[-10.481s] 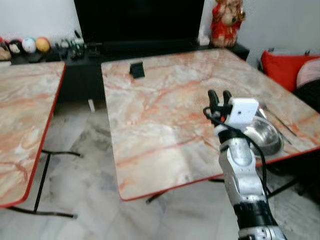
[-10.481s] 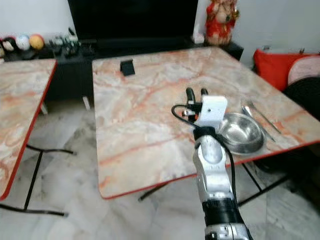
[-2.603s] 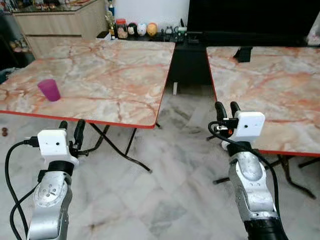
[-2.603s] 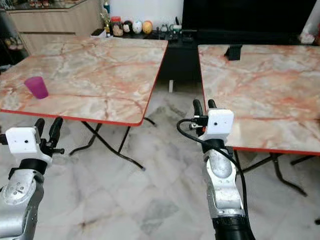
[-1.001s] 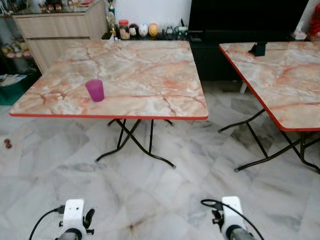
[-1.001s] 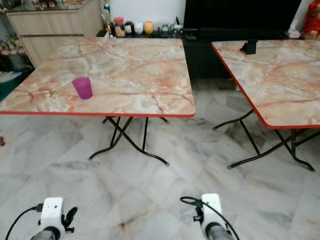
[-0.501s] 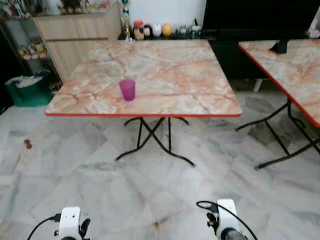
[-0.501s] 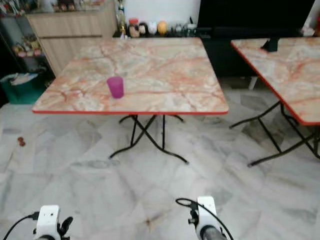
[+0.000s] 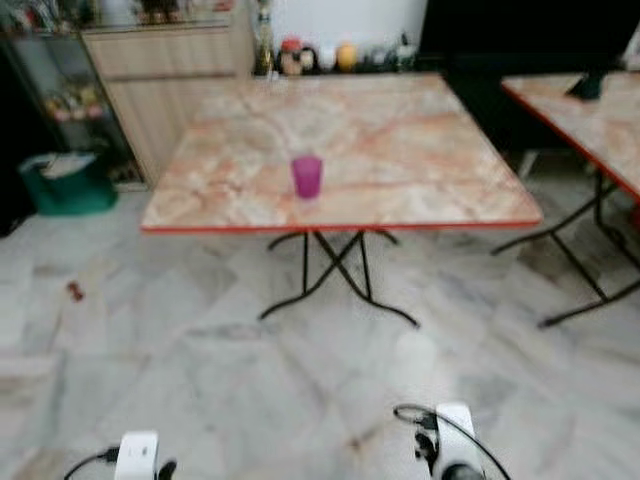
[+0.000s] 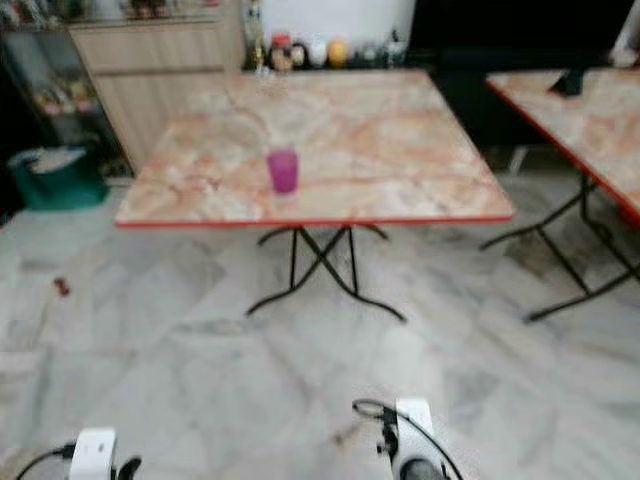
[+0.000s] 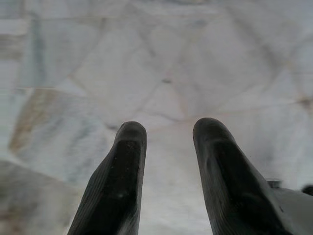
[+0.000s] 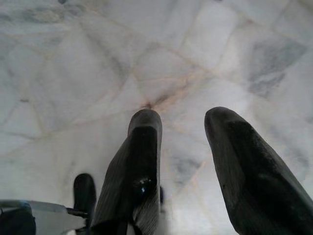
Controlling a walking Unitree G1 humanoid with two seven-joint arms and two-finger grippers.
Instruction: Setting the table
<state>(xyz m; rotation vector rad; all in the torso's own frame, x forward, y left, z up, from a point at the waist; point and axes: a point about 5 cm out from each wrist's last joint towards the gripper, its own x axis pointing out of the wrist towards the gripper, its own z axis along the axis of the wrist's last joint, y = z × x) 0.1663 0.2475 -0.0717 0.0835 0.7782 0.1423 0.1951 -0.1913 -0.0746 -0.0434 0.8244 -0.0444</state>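
Observation:
A purple cup (image 9: pixel 307 176) stands upright near the front of a marble-topped folding table (image 9: pixel 420 160) with a red edge, some way ahead of me across the floor. Both arms hang low at the bottom of the eye views, far from the table. In the left wrist view my left gripper (image 11: pixel 166 128) is open over the marble floor, with nothing between its fingers (image 11: pixel 128 147). My right gripper (image 12: pixel 181 116) is likewise open above the floor tiles and holds nothing. The eye views are blurred.
A second marble table (image 9: pixel 590 120) stands to the right. A wooden cabinet (image 9: pixel 170 70) and a green bin (image 9: pixel 68 188) are at the back left. Black crossed legs (image 9: pixel 335 275) stand under the cup's table. A small red thing (image 9: pixel 75 291) lies on the floor.
The camera has swung left and blurred, so the cup's table now sits further right in the picture. The right arm, raised 2.6 s ago, hangs low. The cup has not moved.

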